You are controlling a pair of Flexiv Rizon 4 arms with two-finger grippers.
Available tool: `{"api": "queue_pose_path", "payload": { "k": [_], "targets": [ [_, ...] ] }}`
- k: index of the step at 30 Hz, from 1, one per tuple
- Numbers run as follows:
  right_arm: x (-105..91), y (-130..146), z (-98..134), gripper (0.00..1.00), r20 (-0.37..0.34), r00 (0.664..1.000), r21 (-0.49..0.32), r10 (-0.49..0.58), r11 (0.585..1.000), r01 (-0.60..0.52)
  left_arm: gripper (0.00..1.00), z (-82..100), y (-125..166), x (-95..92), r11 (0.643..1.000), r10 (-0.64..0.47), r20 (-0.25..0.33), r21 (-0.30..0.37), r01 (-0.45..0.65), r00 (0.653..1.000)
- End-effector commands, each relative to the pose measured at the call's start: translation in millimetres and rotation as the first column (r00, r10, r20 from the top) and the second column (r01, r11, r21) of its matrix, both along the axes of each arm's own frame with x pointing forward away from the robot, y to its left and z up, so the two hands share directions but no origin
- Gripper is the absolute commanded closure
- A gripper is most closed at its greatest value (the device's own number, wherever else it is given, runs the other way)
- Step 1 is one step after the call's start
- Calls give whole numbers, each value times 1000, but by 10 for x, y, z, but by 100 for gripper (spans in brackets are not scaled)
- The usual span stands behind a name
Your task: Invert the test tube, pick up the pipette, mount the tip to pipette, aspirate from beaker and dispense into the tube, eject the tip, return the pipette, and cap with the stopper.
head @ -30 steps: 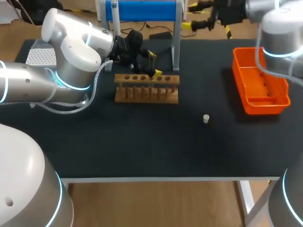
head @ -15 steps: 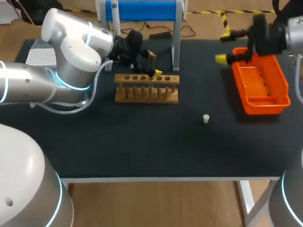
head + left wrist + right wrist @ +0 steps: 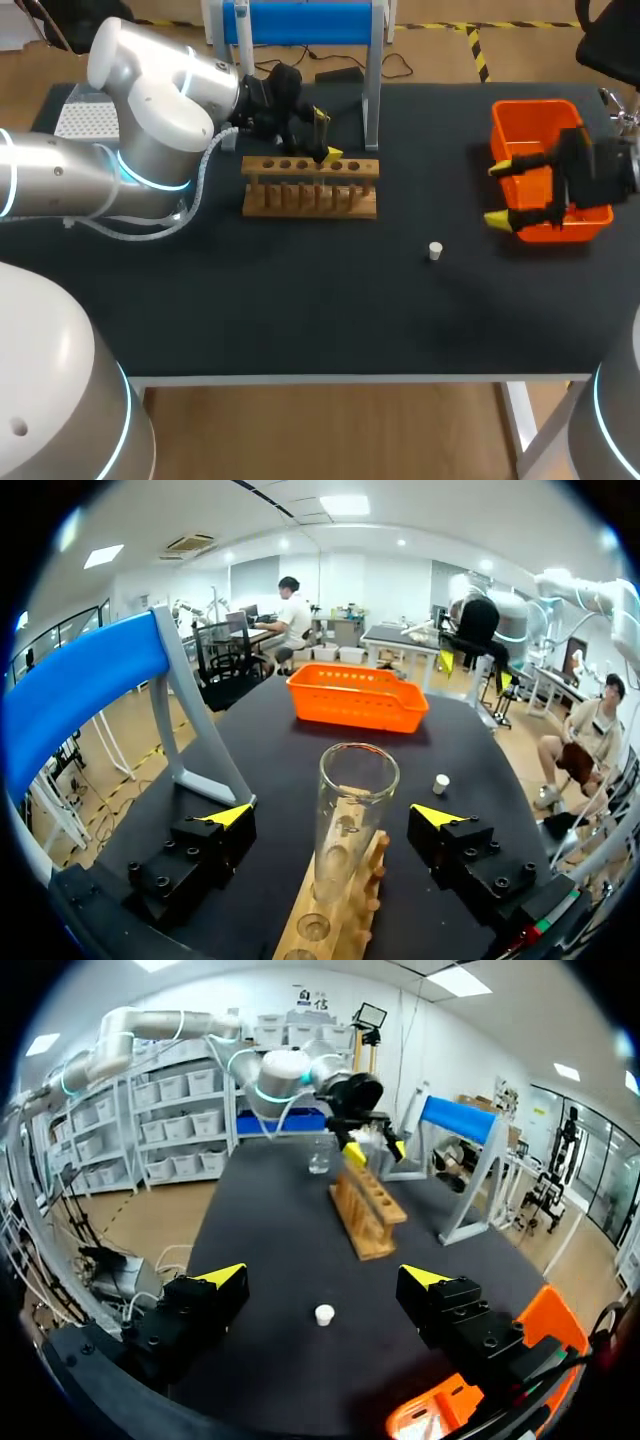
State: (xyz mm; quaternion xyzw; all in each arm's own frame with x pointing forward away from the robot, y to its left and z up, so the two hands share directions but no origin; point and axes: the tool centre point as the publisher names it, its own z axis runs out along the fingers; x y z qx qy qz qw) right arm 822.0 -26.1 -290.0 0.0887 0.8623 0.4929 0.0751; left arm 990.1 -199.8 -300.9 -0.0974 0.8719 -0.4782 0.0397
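Left gripper spread either side of upright test tube (no contact) — right gripper likewise spread.

a wide strip of bare table is left between the wooden rack and the orange basket; only the stopper is placed there.

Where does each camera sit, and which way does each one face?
Head view: above and behind the table, looking down; left arm and right end effector show.
Left wrist view: over the wooden rack, facing the orange basket; open left end effector flanks the test tube.
Right wrist view: by the orange basket, facing the wooden rack; its open end effector shows.
Both wrist views share the white stopper.
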Motion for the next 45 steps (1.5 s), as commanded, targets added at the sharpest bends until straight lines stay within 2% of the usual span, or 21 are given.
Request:
{"api": "queue_pose_path", "payload": {
  "k": [1,16,18,39,45],
  "targets": [
    [-19,81,-156,0,-12,1000,-16,5,1000,-5,0,1,2,0,1000,-1,-1,0,1,1000],
    [15,211,-649,0,-73,997,-81,30,996,-36,0,1,2,0,1000,-1,-1,0,1,1000],
    [7,204,-668,0,-74,997,-100,29,994,-37,0,1,2,0,1000,-1,-1,0,1,1000],
    [7,204,-668,0,-74,997,-100,29,994,-37,0,1,2,0,1000,-1,-1,0,1,1000],
    [-10,255,-756,0,-70,997,-123,32,992,-40,0,1,2,0,1000,-1,-1,0,1,1000]
  ]
}}
